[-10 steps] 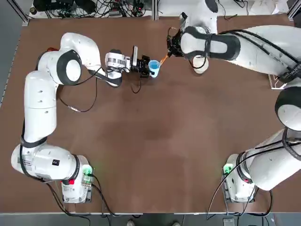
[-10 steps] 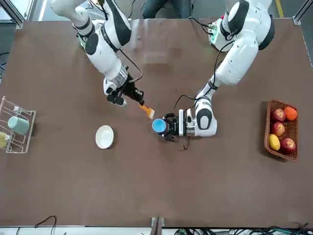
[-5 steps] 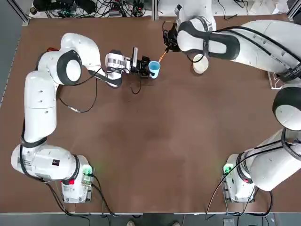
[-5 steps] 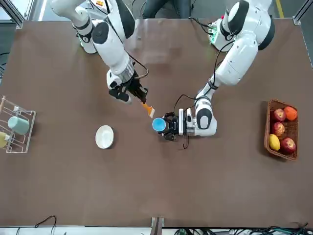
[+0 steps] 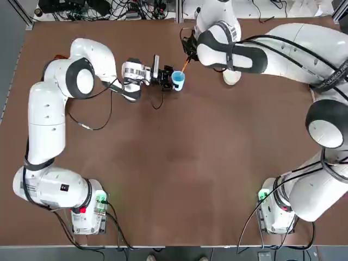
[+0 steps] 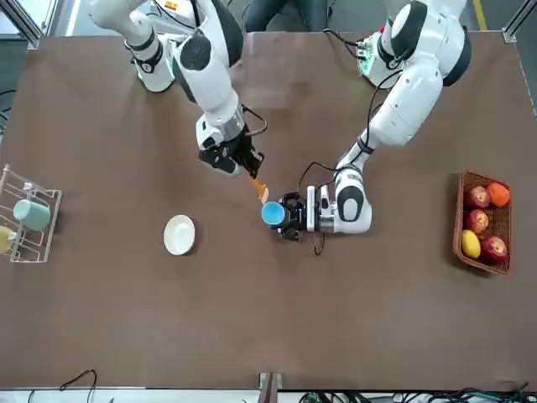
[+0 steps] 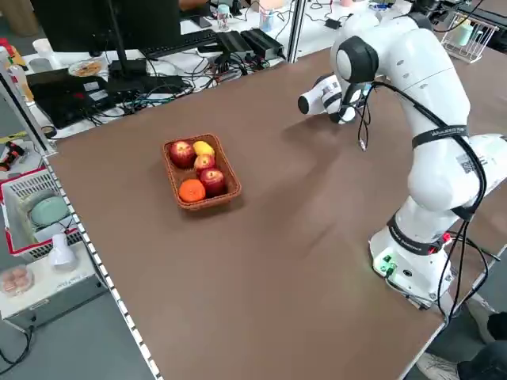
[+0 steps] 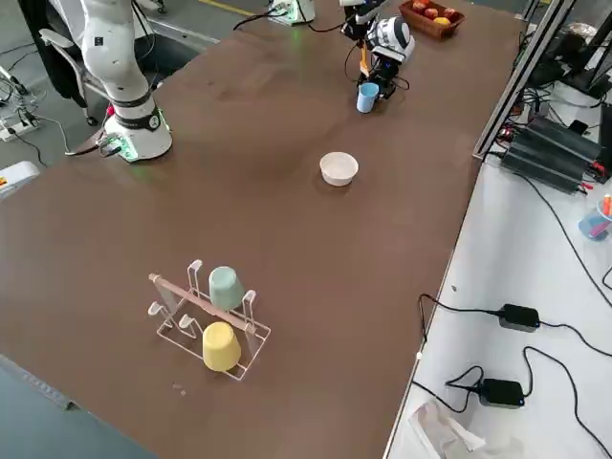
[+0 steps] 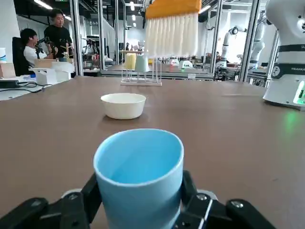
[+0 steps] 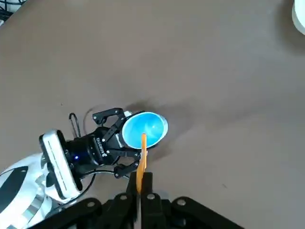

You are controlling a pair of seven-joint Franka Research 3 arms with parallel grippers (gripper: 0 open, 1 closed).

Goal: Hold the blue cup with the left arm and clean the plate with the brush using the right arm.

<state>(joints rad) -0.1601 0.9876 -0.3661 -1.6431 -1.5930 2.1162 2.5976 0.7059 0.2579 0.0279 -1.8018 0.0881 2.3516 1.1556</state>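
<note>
The blue cup (image 5: 178,80) (image 6: 272,215) stands upright on the table, and my left gripper (image 6: 284,216) lies low beside it, shut on its sides. In the left wrist view the cup (image 9: 139,174) sits between the black fingers. My right gripper (image 6: 242,159) is shut on the orange brush (image 6: 258,188), whose white bristle end hangs just above and beside the cup's rim. From the right wrist, the brush (image 10: 141,162) points down at the cup's mouth (image 10: 144,130). The plate (image 6: 179,234) (image 8: 338,168) lies apart on the table, to the right of the cup in the top view.
A wicker basket of fruit (image 6: 484,222) (image 7: 200,171) sits by the table's left edge. A wire rack with a teal and a yellow cup (image 8: 212,320) stands at the right end. A post rises at the middle of the table's far edge (image 5: 178,11).
My right arm has carried the brush leftward in the top view, away from the plate and up to the blue cup. The left gripper and cup have not moved.
</note>
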